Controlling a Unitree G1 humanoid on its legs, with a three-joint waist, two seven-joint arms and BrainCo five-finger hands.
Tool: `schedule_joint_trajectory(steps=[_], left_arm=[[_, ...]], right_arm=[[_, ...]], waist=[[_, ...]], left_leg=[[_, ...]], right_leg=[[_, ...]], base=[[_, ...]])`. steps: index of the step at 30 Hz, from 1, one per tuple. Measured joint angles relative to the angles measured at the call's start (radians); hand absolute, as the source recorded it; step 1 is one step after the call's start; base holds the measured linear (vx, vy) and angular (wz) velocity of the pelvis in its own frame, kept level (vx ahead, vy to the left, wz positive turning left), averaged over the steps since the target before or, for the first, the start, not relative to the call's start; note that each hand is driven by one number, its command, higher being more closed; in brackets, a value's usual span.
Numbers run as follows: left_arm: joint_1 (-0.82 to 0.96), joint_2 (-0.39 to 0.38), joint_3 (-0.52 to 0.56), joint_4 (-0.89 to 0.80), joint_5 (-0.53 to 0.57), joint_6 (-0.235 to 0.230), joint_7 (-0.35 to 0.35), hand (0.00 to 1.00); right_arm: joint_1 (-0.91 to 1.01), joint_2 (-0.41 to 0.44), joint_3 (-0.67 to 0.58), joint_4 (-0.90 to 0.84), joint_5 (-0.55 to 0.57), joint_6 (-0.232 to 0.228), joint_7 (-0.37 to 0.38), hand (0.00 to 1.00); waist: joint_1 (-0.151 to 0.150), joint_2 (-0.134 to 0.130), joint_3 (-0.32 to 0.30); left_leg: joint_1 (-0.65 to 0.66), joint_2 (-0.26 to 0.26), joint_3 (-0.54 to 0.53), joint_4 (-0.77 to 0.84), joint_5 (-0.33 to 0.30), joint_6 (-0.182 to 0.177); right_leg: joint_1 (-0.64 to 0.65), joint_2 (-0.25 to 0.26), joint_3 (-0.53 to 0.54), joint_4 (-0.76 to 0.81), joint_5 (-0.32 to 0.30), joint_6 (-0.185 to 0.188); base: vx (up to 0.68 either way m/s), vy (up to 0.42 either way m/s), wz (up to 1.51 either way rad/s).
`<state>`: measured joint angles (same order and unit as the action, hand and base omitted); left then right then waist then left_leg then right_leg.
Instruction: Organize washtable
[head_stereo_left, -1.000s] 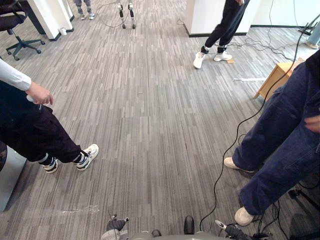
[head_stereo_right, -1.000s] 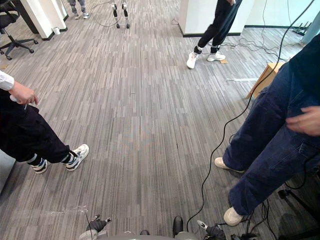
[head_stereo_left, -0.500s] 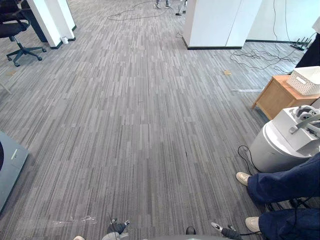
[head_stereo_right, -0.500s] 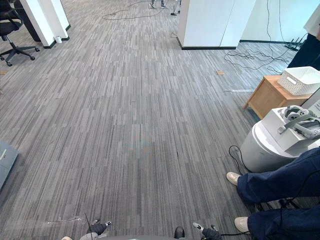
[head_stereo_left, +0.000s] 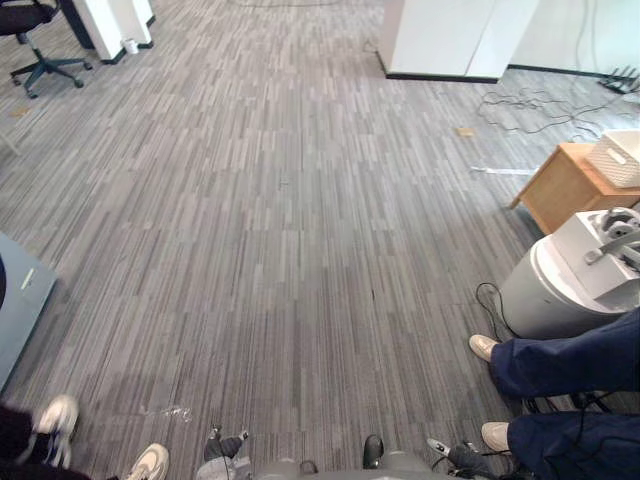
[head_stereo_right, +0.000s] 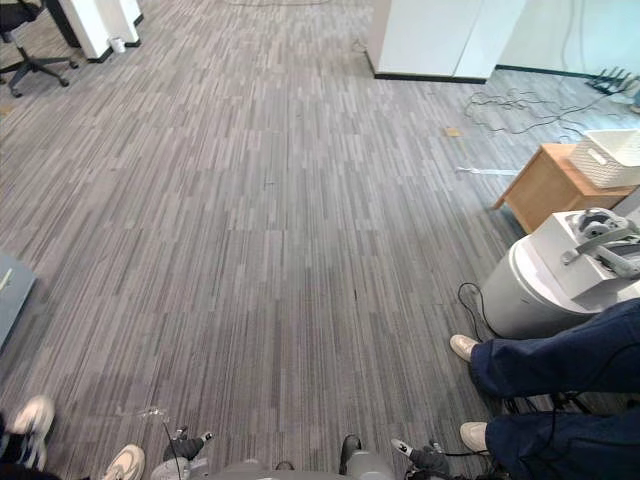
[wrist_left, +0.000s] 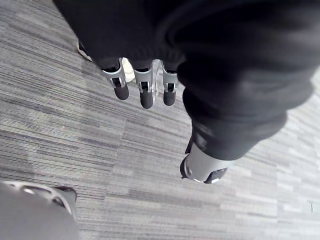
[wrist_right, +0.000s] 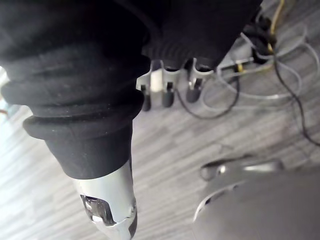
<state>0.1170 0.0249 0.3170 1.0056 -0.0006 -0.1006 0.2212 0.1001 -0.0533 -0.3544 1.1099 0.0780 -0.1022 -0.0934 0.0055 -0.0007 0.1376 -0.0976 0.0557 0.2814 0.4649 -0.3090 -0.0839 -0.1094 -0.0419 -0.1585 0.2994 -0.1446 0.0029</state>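
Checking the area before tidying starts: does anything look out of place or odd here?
A crumpled clear scrap, perhaps tape, lies on the carpet at the lower left, and loose cables sprawl by the far white wall. A person's legs stretch in close on the right. The left hand and right hand hang open, holding nothing.

Grey striped carpet floor (head_stereo_left: 280, 200); a white pillar (head_stereo_left: 455, 35) at the back, a wooden side table (head_stereo_left: 560, 190) at right, an office chair (head_stereo_left: 28, 12) far left.

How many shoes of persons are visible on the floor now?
4. Two white sneakers at the robot's near left; two beige shoes at its near right. More may be hidden outside the view.
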Motion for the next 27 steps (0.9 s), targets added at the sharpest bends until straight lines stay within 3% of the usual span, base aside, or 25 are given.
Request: schedule_joint_trajectory(steps=[2,3,4,6,8,10,11,12,14,15,16,17,18,19,21,22,24,25,27], left_arm=[[0.008,0.005,0.020,-0.025,-0.001,0.005,0.004,0.00],[0.014,0.003,0.024,-0.024,-0.001,0.007,0.004,0.00],[0.039,-0.004,0.030,-0.024,0.000,0.008,0.004,0.00],[0.067,-0.012,0.032,-0.022,0.002,0.010,0.004,0.00],[0.083,-0.015,0.031,-0.021,0.002,0.009,0.003,0.00],[0.090,-0.017,0.033,-0.013,0.002,0.009,0.002,0.00],[0.089,-0.017,0.033,-0.014,0.002,0.007,0.001,0.00],[0.089,-0.012,0.035,-0.014,0.002,0.005,0.002,0.00],[0.087,0.002,0.035,-0.012,0.003,0.006,0.000,0.00],[0.088,0.015,0.028,-0.001,0.004,0.007,-0.002,0.00],[0.088,0.022,0.020,0.006,0.006,0.008,-0.003,0.00],[0.093,0.034,-0.008,0.010,0.013,0.015,-0.003,0.00],[0.103,0.041,-0.029,0.009,0.015,0.017,-0.004,0.00],[0.104,0.045,-0.037,0.010,0.016,0.019,-0.004,0.00],[0.095,0.059,-0.070,0.023,0.028,0.027,-0.007,0.00],[0.093,0.056,-0.084,0.024,0.044,0.027,-0.008,0.00],[0.080,0.033,-0.081,0.031,0.052,0.035,-0.010,0.00],[0.066,0.026,-0.077,0.037,0.055,0.037,-0.014,0.00],[0.052,0.022,-0.069,0.045,0.065,0.037,-0.021,0.00]], right_arm=[[0.039,0.007,0.000,-0.018,0.003,0.001,-0.012,0.00],[0.044,0.007,-0.002,-0.020,0.003,0.002,-0.015,0.00],[0.046,0.007,-0.002,-0.034,0.003,0.003,-0.017,0.00],[0.041,0.006,-0.002,-0.035,0.003,0.003,-0.016,0.00],[0.039,0.004,0.000,-0.035,0.000,0.002,-0.017,0.00],[0.043,0.007,0.000,-0.035,0.000,0.001,-0.017,0.00],[0.045,0.005,0.000,-0.034,0.000,0.002,-0.017,0.00],[0.049,0.009,-0.003,-0.033,-0.001,0.002,-0.017,0.00],[0.055,0.028,-0.012,-0.034,-0.002,0.002,-0.016,0.00],[0.055,0.035,-0.022,-0.035,-0.002,0.001,-0.015,0.00],[0.056,0.036,-0.022,-0.035,-0.003,0.001,-0.014,0.00],[0.058,0.040,-0.018,-0.035,-0.009,0.002,-0.012,0.00],[0.057,0.039,-0.007,-0.035,-0.010,0.002,-0.009,0.00],[0.056,0.034,0.001,-0.035,-0.010,0.002,-0.008,0.00],[0.056,0.030,0.021,-0.037,-0.010,0.001,0.001,0.00],[0.054,0.019,0.021,-0.042,-0.011,0.002,0.006,0.00],[0.056,0.000,0.022,-0.053,-0.010,0.002,0.006,0.00],[0.061,-0.001,0.023,-0.076,-0.009,0.001,0.005,0.00],[0.068,0.004,0.022,-0.103,-0.008,0.002,0.004,0.00]], waist=[[0.007,-0.001,0.051],[0.013,0.007,0.058],[0.011,-0.003,0.066],[0.011,0.000,0.069],[0.016,-0.001,0.068],[0.020,-0.006,0.064],[0.022,-0.004,0.059],[0.037,-0.021,0.050],[0.036,-0.045,0.044],[0.035,-0.059,0.045],[0.031,-0.064,0.045],[0.021,-0.055,0.051],[0.012,-0.056,0.050],[0.011,-0.055,0.050],[0.007,-0.055,0.050],[0.004,-0.034,0.053],[-0.004,0.010,0.067],[-0.016,0.027,0.077],[-0.035,0.034,0.080]], left_leg=[[-0.146,0.074,-0.007,0.335,0.048,0.017],[-0.158,0.079,-0.006,0.350,0.033,0.035],[-0.190,0.087,-0.009,0.325,0.015,0.065],[-0.238,0.073,-0.053,0.181,0.025,0.051],[-0.259,0.067,-0.134,-0.073,0.093,-0.011],[-0.256,0.056,-0.128,-0.069,0.165,0.006],[-0.261,0.044,-0.124,-0.034,0.163,0.018],[-0.271,0.032,-0.097,0.019,0.111,0.062],[-0.267,0.009,-0.074,0.079,0.034,0.092],[-0.213,-0.015,-0.054,0.100,-0.026,0.117],[-0.181,-0.027,-0.050,0.100,-0.045,0.124],[-0.110,-0.041,-0.045,0.096,-0.081,0.143],[-0.035,-0.046,-0.041,0.085,-0.112,0.153],[0.004,-0.047,-0.041,0.071,-0.122,0.156],[0.108,-0.055,-0.041,-0.018,-0.127,0.156],[0.185,-0.047,-0.041,-0.100,-0.124,0.151],[0.264,-0.019,-0.045,-0.176,-0.118,0.117],[0.303,-0.007,-0.053,-0.208,-0.105,0.079],[0.337,0.000,-0.073,-0.209,-0.095,0.023]], right_leg=[[0.039,-0.012,-0.041,0.027,-0.070,-0.003],[0.048,-0.017,-0.041,0.025,-0.073,-0.003],[0.053,-0.030,-0.042,0.017,-0.076,0.001],[0.046,-0.055,-0.024,0.006,-0.083,0.014],[0.031,-0.083,0.004,-0.004,-0.101,0.045],[0.050,-0.103,0.037,-0.018,-0.118,0.074],[0.060,-0.114,0.061,-0.029,-0.124,0.085],[0.067,-0.134,0.091,-0.019,-0.136,0.106],[0.039,-0.159,0.133,0.102,-0.158,0.138],[-0.014,-0.186,0.173,0.302,-0.152,0.144],[-0.038,-0.193,0.191,0.407,-0.128,0.147],[-0.082,-0.192,0.202,0.606,-0.069,0.152],[-0.116,-0.167,0.190,0.769,-0.065,0.153],[-0.135,-0.152,0.184,0.826,-0.072,0.146],[-0.209,-0.110,0.108,0.872,-0.110,0.098],[-0.277,-0.075,0.022,0.807,-0.146,0.038],[-0.340,-0.023,-0.054,0.674,-0.161,0.010],[-0.400,0.005,-0.069,0.527,-0.146,-0.006],[-0.457,0.026,-0.027,0.229,-0.036,-0.030]], base=[[0.03,-0.048,0.57],[0.03,0.007,0.25],[0.10,0.021,0.04],[0.16,0.102,-0.05],[0.20,0.199,-0.26],[0.31,0.320,-0.30],[0.45,0.424,-0.48],[0.33,0.285,-0.45],[0.50,0.313,-0.31],[0.57,0.301,-0.19],[0.59,0.268,-0.10],[0.42,0.137,-0.02],[0.54,0.124,-0.06],[0.45,0.073,-0.10],[0.56,0.072,-0.05],[0.58,0.064,0.00],[0.62,0.063,0.10],[0.78,0.025,0.41],[0.70,-0.063,0.55]])
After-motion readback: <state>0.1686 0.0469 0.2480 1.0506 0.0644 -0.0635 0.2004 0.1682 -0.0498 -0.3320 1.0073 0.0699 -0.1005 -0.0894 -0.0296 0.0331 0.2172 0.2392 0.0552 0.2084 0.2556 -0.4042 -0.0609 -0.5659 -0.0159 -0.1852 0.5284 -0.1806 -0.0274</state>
